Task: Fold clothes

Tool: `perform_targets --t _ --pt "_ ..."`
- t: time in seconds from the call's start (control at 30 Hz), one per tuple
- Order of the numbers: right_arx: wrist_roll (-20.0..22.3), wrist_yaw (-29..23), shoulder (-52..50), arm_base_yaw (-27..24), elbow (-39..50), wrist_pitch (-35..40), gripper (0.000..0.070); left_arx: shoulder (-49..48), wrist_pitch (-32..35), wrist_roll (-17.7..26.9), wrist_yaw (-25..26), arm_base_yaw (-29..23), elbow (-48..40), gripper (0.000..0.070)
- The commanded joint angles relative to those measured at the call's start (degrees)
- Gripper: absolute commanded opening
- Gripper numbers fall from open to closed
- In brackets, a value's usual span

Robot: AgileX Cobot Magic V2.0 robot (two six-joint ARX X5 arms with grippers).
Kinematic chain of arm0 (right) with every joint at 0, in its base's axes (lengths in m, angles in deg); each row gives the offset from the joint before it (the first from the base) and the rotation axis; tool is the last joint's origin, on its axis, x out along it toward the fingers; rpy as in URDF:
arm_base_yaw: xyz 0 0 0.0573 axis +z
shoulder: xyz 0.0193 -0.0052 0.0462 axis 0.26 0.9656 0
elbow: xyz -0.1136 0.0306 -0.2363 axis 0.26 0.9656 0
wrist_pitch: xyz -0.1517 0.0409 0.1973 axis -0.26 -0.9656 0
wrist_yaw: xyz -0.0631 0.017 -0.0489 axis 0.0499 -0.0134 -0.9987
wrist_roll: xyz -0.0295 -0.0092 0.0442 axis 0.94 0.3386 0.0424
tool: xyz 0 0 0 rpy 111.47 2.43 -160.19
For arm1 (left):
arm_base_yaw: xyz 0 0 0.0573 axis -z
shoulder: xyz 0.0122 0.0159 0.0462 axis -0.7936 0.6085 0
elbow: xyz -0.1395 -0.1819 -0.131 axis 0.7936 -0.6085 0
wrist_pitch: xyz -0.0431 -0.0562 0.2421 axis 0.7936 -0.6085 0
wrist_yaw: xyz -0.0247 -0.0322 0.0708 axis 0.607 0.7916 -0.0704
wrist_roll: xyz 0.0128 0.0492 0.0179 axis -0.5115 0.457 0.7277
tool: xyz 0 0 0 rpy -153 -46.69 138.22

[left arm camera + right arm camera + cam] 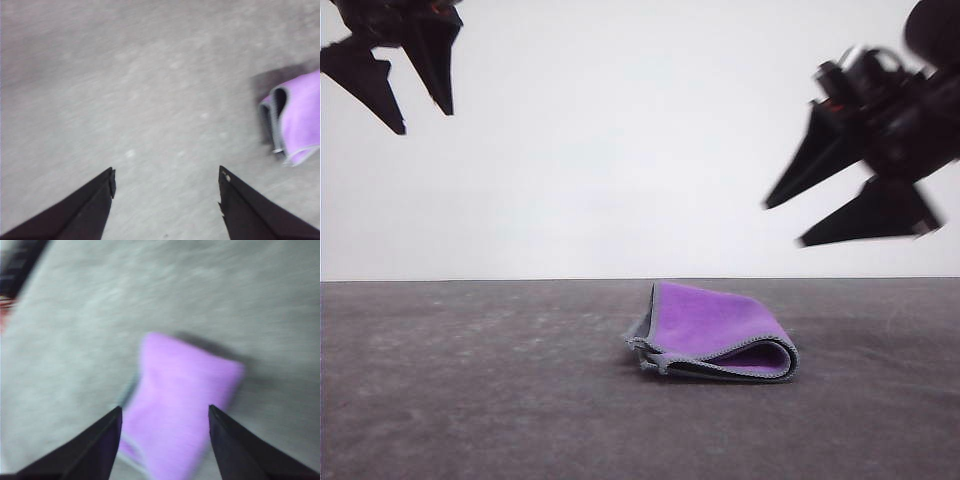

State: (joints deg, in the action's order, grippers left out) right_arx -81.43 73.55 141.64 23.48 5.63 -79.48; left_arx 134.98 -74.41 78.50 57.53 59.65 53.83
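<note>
The clothes (715,333) lie folded on the grey table, purple side out, with a light-grey stitched edge and a rolled fold facing the camera. My left gripper (423,118) hangs open high at the upper left, well away from the cloth. High at the right, my right gripper (783,223) is open above and to the right of the cloth, blurred. In the left wrist view the clothes (295,117) lie off to one side of the open left gripper (166,175). The right wrist view has the clothes (177,410) beneath the open right gripper (165,410), nothing held.
A grey table (470,380) stretches across the front view, with a plain white wall (620,150) behind it. A dark object with a red patch (12,275) sits at the corner of the right wrist view.
</note>
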Motion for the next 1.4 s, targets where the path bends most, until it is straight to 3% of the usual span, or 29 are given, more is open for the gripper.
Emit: perform_targets --t 0.0,0.13,0.33,0.63,0.7,0.73,0.77,0.8,0.97,1.07,1.37 --pt "5.55 -6.51 -3.26 -0.87 -0.96 -3.15 0.0348 -0.72 -0.25 -0.24 -0.62 -0.05 1.42 0.0394" --pt "9.94 -15.72 -11.57 -3.5 -0.96 -10.42 0.0348 -2.96 -0.7 -0.53 -0.88 -0.54 1.14 0.0394" --pt "13.95 -23.9 -19.7 -6.95 -0.96 -20.12 0.0348 -8.56 1.25 -1.14 -1.07 -0.51 -3.82 0.0394" --pt "15.28 -25.1 -20.89 -8.29 -0.96 -22.58 0.0347 -18.16 10.14 -3.22 -1.07 -0.54 -21.4 0.0393" --pt "15.14 -25.1 -20.89 -8.29 -0.96 -22.48 0.0262 -18.63 10.25 -3.24 -1.07 -0.51 -22.78 0.0381" --pt "15.2 -25.11 -20.89 -8.29 -0.96 -22.54 0.0116 -18.64 10.09 -3.15 -1.07 -0.51 -22.92 0.0282" --pt "15.32 -25.13 -20.89 -8.29 -0.96 -22.57 0.0025 -18.64 10.0 -2.97 -1.07 -0.51 -22.99 0.0157" --pt "15.51 -25.16 -20.89 -8.29 -0.96 -22.54 0.0013 -18.64 10.03 -2.67 -1.07 -0.49 -22.99 0.0001" --pt "15.49 -25.23 -20.89 -8.28 -0.96 -21.74 0.0012 -18.64 10.49 -3.44 -1.06 -0.47 -22.99 0.0003" --pt "13.65 -25.21 -20.89 -8.28 -0.96 -21.33 0.0012 -18.64 10.14 -6.74 -0.99 -0.47 -22.93 0.0004" --pt "12.95 -25.13 -20.89 -8.29 -0.96 -20.84 0.0012 -18.64 10.32 -6.88 -1.02 -0.47 -22.93 0.0004"
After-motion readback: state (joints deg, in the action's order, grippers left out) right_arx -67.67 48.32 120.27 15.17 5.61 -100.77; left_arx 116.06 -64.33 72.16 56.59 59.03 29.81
